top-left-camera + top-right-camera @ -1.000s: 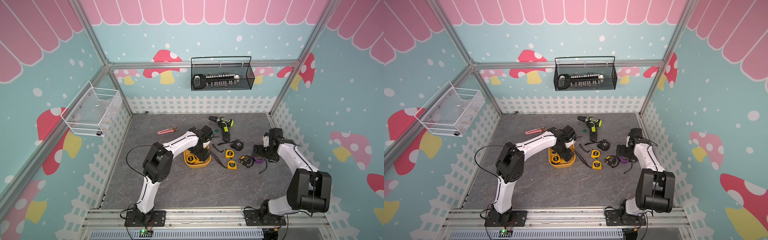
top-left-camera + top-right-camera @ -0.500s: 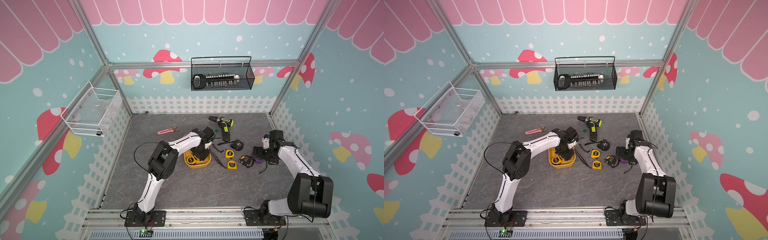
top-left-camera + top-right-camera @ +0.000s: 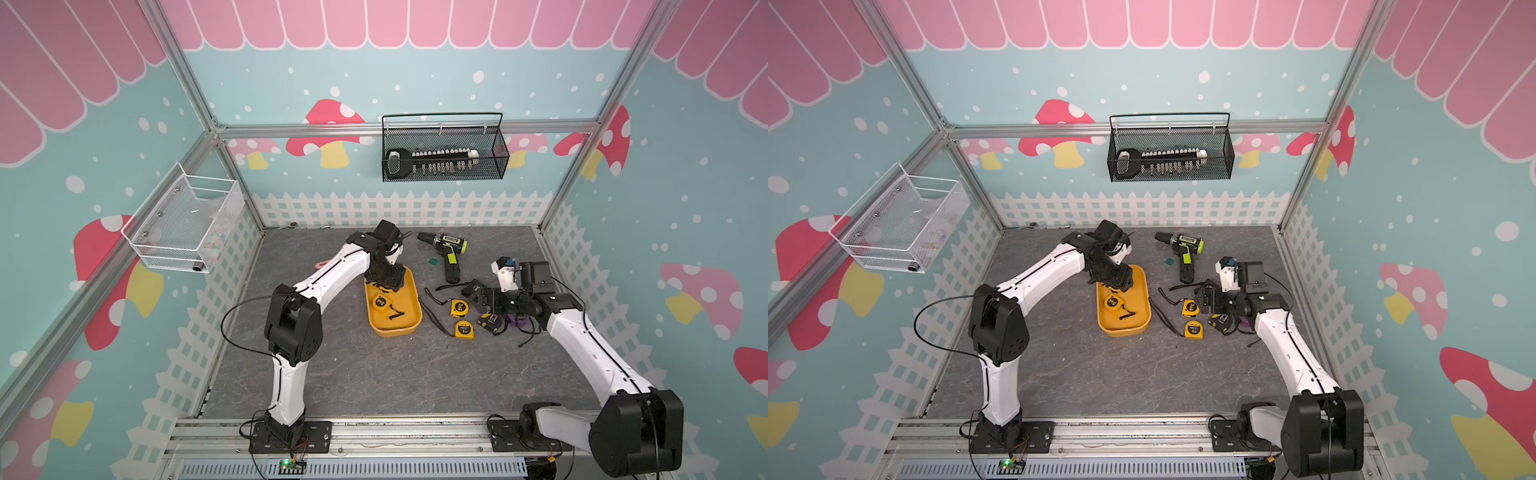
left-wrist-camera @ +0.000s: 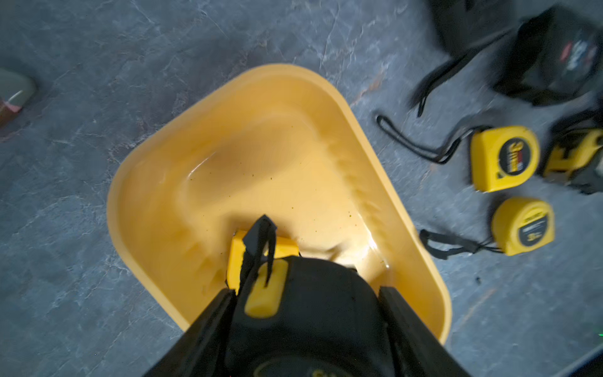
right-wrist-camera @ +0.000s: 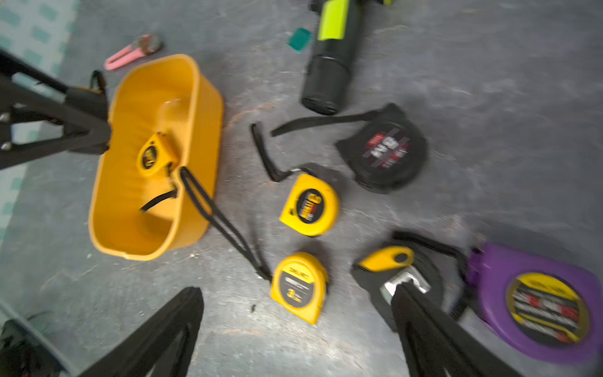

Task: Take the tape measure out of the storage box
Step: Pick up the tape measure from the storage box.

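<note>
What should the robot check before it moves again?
1. Is the left gripper shut on the black tape? ok.
2. Is the black tape lifted clear of the tub? cannot tell.
3. Is its strap free of snags? cannot tell.
4. Is the right gripper open and away from the tub? ok.
5. Is there bare floor beside the tub for a landing spot? ok.
6. Is the tub emptied? not ok, a yellow tape lies inside.

Seven tape measures (image 5: 153, 158) (image 5: 385, 150) (image 5: 308, 205) (image 5: 298, 287) (image 5: 385, 261) (image 5: 538, 303) (image 4: 310, 310), one drill (image 3: 446, 249), one storage box (image 3: 411, 328), two wall baskets (image 3: 442, 153) (image 3: 183, 224), one pink cutter (image 5: 130, 54)
</note>
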